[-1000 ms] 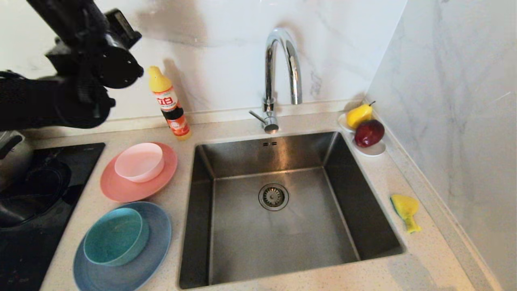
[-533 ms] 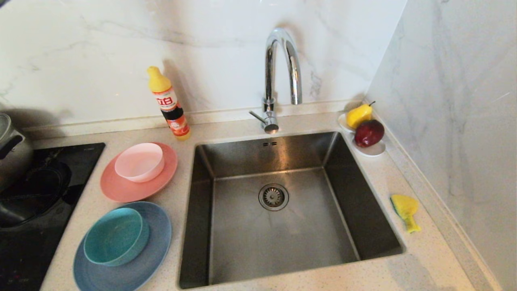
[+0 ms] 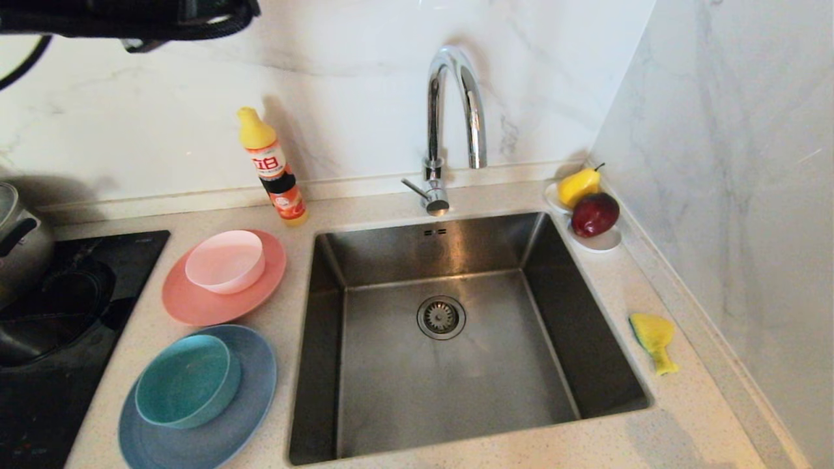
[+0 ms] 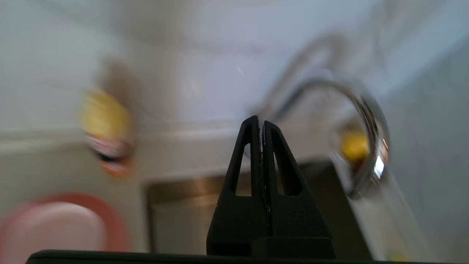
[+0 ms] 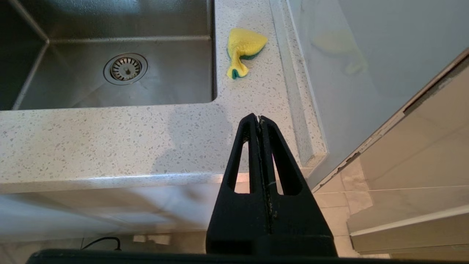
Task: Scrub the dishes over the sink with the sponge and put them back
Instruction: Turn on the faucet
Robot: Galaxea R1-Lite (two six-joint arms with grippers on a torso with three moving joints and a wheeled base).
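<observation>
Overhead, left arm (image 3: 130, 19) mostly cut off, its empty pincer (image 4: 261, 123) pressed closed amid blurred surroundings.

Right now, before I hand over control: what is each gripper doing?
Left gripper: shut, holding nothing, raised above the counter.
Right gripper: shut, holding nothing, parked off the counter's front edge.

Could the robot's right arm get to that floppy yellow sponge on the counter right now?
Probably yes. The floppy yellow sponge lies alone on the speckled stone counter beside the steel sink, with only bare counter between it and the shut right gripper.
</observation>
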